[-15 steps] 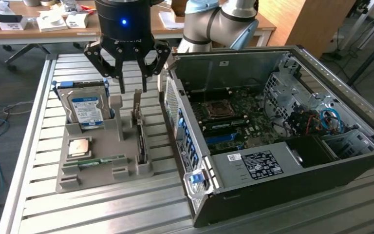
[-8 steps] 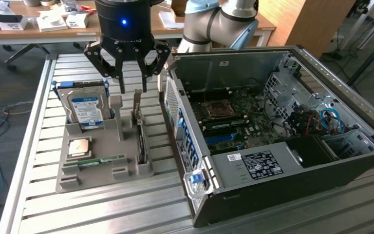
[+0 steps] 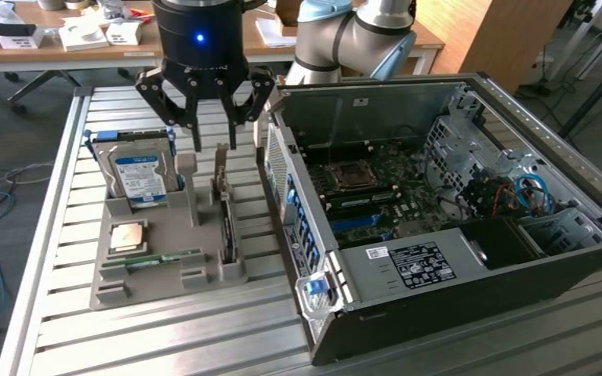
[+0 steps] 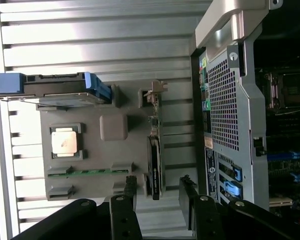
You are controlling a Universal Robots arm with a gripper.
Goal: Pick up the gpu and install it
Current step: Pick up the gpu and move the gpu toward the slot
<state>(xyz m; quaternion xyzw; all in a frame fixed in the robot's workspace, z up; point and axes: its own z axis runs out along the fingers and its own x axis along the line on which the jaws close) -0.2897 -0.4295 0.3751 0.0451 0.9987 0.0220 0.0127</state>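
The hand [image 3: 209, 129] hangs released, fingers spread, over the gpu [image 3: 223, 215], which stands on edge in the grey holder [image 3: 123, 294] on the worktop [image 3: 175, 333] beside the open computer case [image 3: 437, 313], its long axis running between the two finger rows.

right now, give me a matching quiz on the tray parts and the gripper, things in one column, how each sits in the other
1 gpu
2 hard drive
3 memory stick
4 gripper

a open, above the tray
b upright, blue-white label
c on edge in the slot nearest the computer case
d thin green strip in a long slot

Pairs: 1-c, 2-b, 3-d, 4-a
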